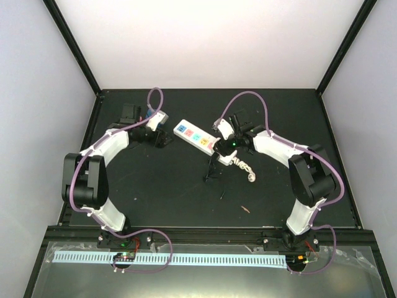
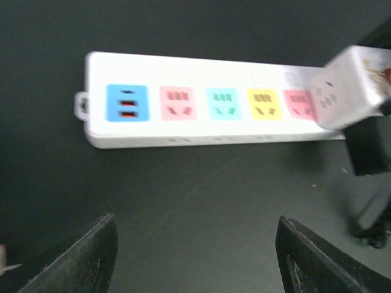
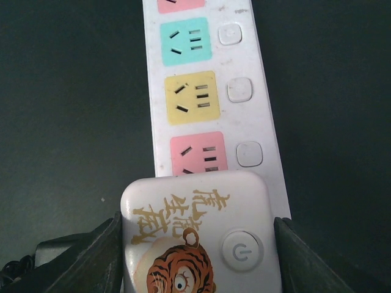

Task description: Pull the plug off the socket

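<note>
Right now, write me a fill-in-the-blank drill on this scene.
1. The right claw grips the plug, which bears a ____ picture.
2. On the strip, the outlet next to the tab is ____.
3. The left claw is open and holds ____.

Missing words: tiger; blue; nothing.

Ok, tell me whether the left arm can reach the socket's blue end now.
Probably yes. The left gripper is open, facing the socket, with only bare table up to its blue end. The right gripper holds the plug at the opposite end, clear of that path.
</note>
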You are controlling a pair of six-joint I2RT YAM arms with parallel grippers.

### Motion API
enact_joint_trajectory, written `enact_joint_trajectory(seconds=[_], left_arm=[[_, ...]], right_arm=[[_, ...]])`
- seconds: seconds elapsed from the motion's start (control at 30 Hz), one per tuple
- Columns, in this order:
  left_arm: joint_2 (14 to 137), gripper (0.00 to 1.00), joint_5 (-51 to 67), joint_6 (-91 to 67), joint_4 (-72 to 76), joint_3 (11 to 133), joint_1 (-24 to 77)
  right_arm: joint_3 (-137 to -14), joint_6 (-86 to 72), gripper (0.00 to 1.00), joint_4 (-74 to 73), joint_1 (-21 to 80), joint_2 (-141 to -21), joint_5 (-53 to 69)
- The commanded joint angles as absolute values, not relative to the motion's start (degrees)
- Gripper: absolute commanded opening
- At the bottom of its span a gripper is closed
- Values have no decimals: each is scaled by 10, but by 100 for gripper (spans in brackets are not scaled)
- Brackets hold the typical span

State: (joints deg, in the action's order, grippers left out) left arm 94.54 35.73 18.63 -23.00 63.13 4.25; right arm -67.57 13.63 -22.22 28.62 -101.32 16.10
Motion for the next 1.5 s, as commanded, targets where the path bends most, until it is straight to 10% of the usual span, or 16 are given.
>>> enact_joint_trajectory(seconds=[0.0, 0.73, 1.47], left_arm=[[913, 73, 366, 193, -178, 605, 86], [889, 76, 243, 97, 97, 458, 319], [1037, 61, 219, 91, 148, 540, 327]], right_arm=[[-674, 58, 13, -222, 280, -1045, 77], [-679, -46, 8, -204, 295, -1081, 80], [-676, -48, 1, -194, 301, -1101, 66]])
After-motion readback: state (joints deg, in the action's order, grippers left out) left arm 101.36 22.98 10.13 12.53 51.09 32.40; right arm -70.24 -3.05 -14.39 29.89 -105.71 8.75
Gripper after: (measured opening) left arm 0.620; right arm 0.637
